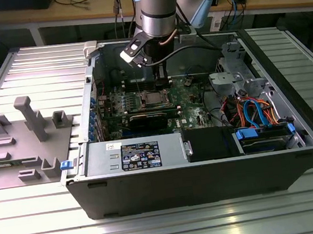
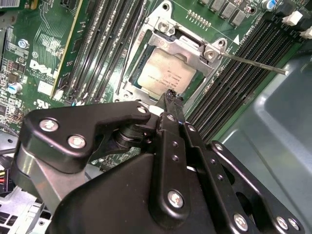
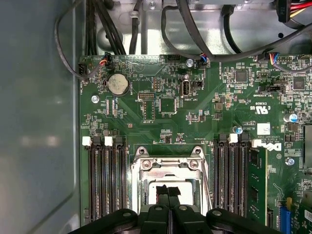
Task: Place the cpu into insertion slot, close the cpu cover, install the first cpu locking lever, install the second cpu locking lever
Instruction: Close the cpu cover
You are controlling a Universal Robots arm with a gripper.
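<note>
The gripper (image 2: 170,95) hangs just above the insertion slot (image 2: 155,25), its fingers pressed together and pinching nothing. The tips are poised over one edge of the slot in both wrist views. The cpu (image 2: 165,74) lies flat inside the slot, and the cpu cover (image 2: 187,45) appears folded down around it, with the silver top showing through the square opening. A locking lever (image 2: 253,63) roots at the slot's corner across the cpu from the fingertips. Its long axis points away from the slot over the memory slots (image 2: 234,90) — free, by my reading, not latched. In the exterior view the gripper (image 1: 162,85) stands directly over the slot (image 1: 154,98).
</note>
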